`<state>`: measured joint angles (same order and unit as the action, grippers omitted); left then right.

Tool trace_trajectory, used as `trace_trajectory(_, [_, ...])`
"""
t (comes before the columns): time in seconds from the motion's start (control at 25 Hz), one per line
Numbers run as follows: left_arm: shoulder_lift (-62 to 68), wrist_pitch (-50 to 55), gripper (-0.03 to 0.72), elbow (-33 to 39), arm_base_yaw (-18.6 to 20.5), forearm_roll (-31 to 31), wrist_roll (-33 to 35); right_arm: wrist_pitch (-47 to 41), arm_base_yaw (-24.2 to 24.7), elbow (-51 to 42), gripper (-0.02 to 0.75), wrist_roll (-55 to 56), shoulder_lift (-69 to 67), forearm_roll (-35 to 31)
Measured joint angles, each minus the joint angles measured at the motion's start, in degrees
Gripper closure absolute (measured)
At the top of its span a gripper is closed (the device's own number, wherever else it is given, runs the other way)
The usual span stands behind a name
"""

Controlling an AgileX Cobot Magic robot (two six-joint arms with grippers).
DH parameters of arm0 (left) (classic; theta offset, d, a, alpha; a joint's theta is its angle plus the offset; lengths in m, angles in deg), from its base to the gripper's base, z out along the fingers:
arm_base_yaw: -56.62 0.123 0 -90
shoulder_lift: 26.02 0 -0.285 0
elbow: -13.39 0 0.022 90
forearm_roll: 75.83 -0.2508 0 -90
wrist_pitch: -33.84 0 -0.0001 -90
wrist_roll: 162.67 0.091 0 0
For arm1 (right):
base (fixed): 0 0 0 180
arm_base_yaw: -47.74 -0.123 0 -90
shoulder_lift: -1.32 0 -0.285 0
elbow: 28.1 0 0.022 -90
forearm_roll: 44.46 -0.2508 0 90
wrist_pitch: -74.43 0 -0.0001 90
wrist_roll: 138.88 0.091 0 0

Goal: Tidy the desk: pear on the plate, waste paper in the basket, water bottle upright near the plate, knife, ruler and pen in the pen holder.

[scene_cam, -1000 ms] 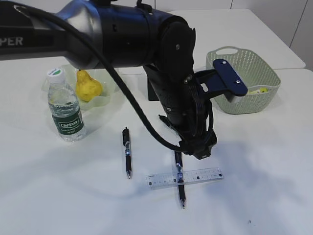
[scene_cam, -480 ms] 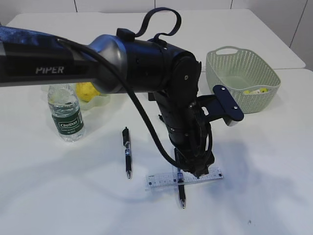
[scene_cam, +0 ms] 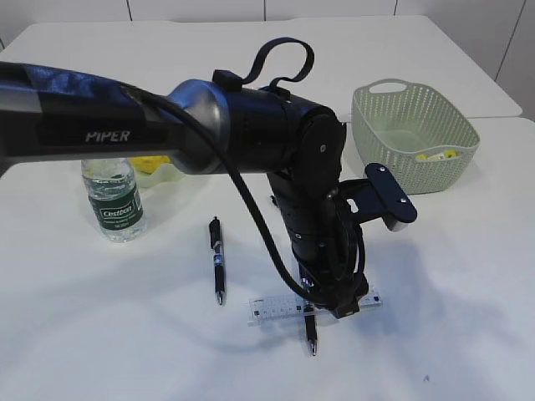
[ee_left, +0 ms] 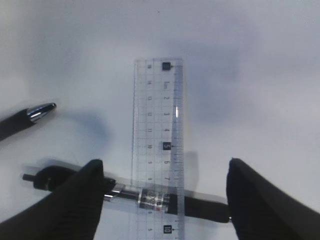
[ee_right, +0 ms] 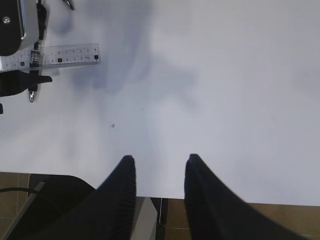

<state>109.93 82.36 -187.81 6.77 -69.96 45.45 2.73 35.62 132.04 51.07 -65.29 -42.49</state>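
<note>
L arm bent steeply down, gripper (ee_left: 162, 200) wide open w/ nothing held — fingers (ee_left: 75, 195) straddle the ruler (ee_left: 159, 145) where it crosses a pen (ee_left: 150, 196). 2nd pen (scene_cam: 217, 261) lies left. R gripper (ee_right: 159, 187) part open, empty, over bare table (ee_right: 225, 75).

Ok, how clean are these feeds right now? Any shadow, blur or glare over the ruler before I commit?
Left wrist view: ruler markings read sharp, one small glint near its right edge; soft grey shadow on the table beyond it; the left claw fingers are dark and blurred. Exterior view: the arm casts a broad soft shadow and hides part of the ruler. Right wrist view: diffuse arm shadow beside the ruler, right claw fingers soft.
</note>
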Motion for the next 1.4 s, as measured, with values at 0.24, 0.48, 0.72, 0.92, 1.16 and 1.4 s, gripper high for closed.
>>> trace_trajectory(0.24, [0.22,-0.21,0.148,0.00,-0.09,0.23,0.75,0.00,0.00,0.00,0.458,0.00,0.00,0.00])
trace_trajectory(0.48, [0.91,-1.59,0.148,-0.11,-0.09,0.23,1.57,0.00,0.43,0.00,0.458,0.00,0.00,0.00])
trace_trajectory(0.72, [2.20,-2.70,0.148,-0.11,-0.09,0.23,1.68,0.00,0.43,0.00,0.458,0.00,0.00,-0.09])
trace_trajectory(0.92, [2.88,-3.02,0.148,-0.11,-0.09,0.23,1.78,0.00,0.43,0.00,0.458,0.00,0.00,-0.09])
trace_trajectory(1.16, [4.34,-3.11,0.148,-0.11,-0.09,0.23,2.26,0.00,0.43,0.00,0.458,0.00,0.00,-0.13])
trace_trajectory(1.4, [4.48,-3.11,0.148,-0.11,-0.09,-0.54,2.70,0.00,0.43,0.00,0.458,0.00,0.00,-0.13])
